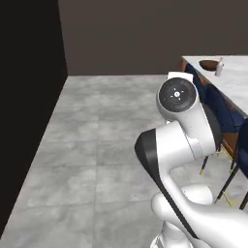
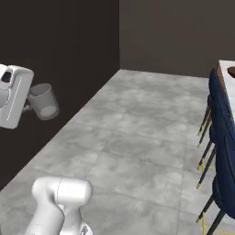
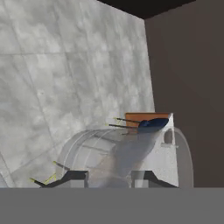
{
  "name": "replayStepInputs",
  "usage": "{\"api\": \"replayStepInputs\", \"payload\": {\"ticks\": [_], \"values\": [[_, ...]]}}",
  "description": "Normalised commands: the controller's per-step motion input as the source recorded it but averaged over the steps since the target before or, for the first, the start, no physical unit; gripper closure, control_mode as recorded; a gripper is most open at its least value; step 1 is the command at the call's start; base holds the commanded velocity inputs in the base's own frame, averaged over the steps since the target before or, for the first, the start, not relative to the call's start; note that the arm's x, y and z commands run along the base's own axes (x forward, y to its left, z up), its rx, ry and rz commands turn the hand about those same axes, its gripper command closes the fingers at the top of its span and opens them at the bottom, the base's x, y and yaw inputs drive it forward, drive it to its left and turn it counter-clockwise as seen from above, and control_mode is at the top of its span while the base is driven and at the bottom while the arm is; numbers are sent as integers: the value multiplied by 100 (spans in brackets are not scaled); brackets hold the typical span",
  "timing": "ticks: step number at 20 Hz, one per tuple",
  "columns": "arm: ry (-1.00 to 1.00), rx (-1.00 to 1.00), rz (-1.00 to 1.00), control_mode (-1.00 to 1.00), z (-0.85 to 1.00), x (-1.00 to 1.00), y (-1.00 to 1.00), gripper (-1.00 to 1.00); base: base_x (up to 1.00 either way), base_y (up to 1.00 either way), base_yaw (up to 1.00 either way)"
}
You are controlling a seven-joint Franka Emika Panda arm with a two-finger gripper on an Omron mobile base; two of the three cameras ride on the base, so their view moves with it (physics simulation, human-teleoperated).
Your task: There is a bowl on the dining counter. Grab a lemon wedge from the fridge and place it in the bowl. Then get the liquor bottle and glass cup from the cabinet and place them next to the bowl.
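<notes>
Fingers (image 3: pixel 109 177) grip the glass cup (image 2: pixel 44 102), held roughly upright in the air above the grey tiled floor (image 2: pixel 137 151), mostly hidden behind its clear wall in the hand view. Far off, the dining counter (image 1: pixel 232 80) is cut off at the frame edge; on it the bowl (image 1: pixel 209 64) sits just beside the liquor bottle (image 1: pixel 219 67), both small and hard to make out. Blue chairs (image 2: pixel 222 137) line its side.

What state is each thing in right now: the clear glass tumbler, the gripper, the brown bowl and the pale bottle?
Clear greyish glass cup: held off the floor, roughly upright, leaning a little.
Two-finger gripper: shut on the glass cup.
Shallow dark-brown bowl: resting on the white marble dining counter; contents too small to tell.
Small pale liquor bottle: upright beside the bowl.
</notes>
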Motion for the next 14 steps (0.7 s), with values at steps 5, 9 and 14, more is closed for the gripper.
{"api": "replayStepInputs", "payload": {"ticks": [5,9,14], "values": [[0,0,0,100,0,0,0,100,100,29,-64],[0,0,0,100,0,0,0,100,100,40,-62],[0,0,0,100,0,0,0,100,100,64,-60]]}}
